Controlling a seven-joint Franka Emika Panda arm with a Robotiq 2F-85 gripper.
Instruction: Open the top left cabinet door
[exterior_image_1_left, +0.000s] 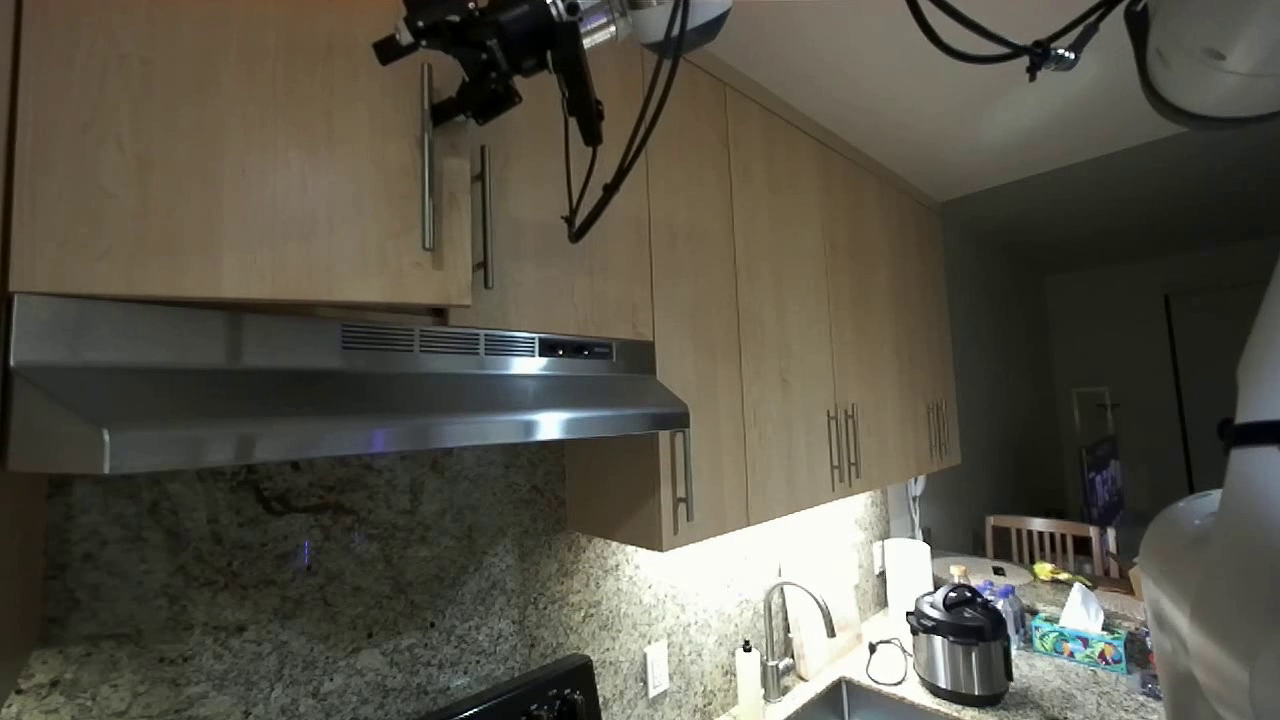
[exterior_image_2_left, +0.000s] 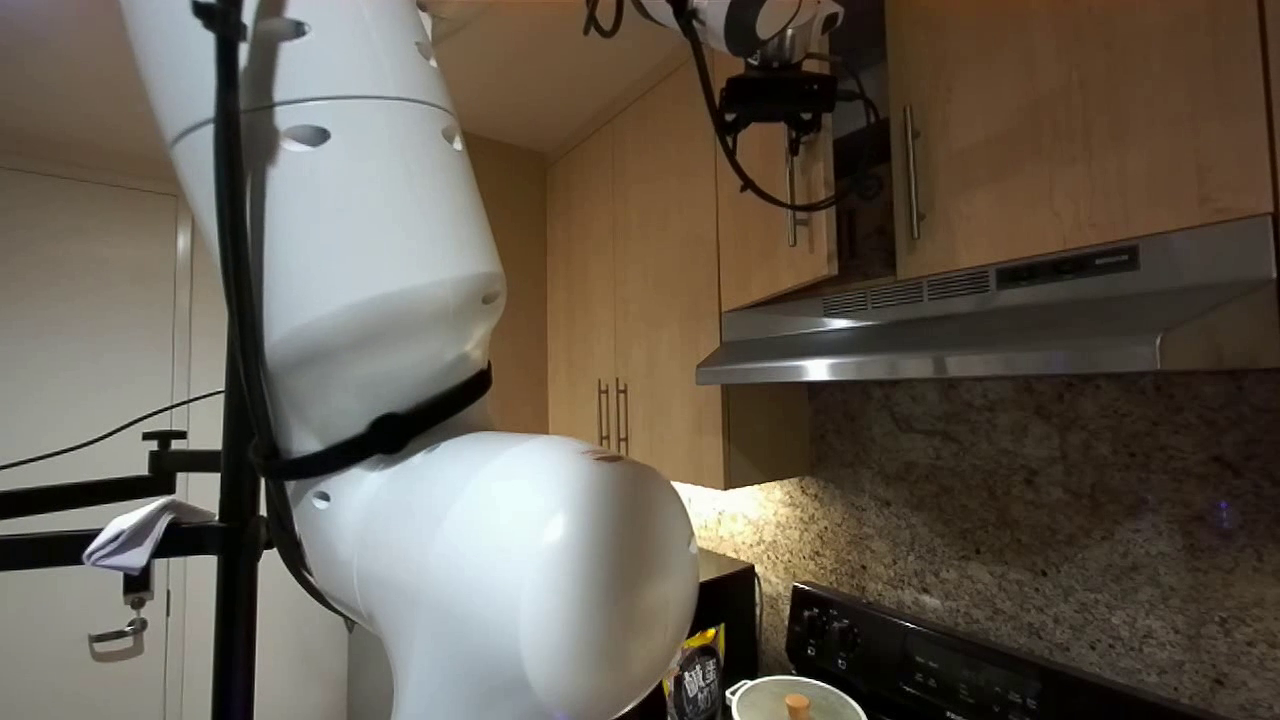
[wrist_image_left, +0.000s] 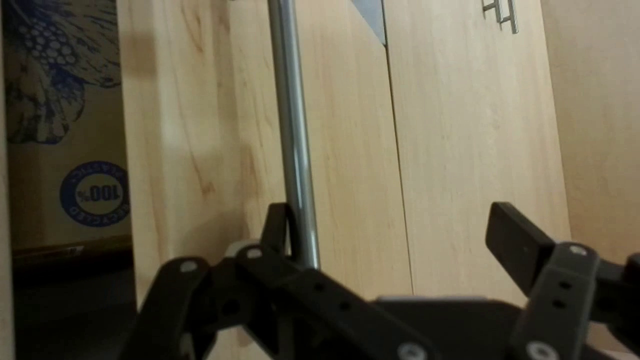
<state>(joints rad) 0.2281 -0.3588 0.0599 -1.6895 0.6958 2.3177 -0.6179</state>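
One flat light-tan wooden cabinet door (exterior_image_1_left: 220, 160) ajar, upper left in an exterior view! Black two-fingered gripper (wrist_image_left: 390, 220) spread wide, clamping nothing, one finger (wrist_image_left: 275, 225) at the silver bar handle (wrist_image_left: 294, 125).

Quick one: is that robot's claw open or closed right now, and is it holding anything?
Gripper: open, not clamped on anything; one finger sits right beside the silver handle of the top left cabinet door.
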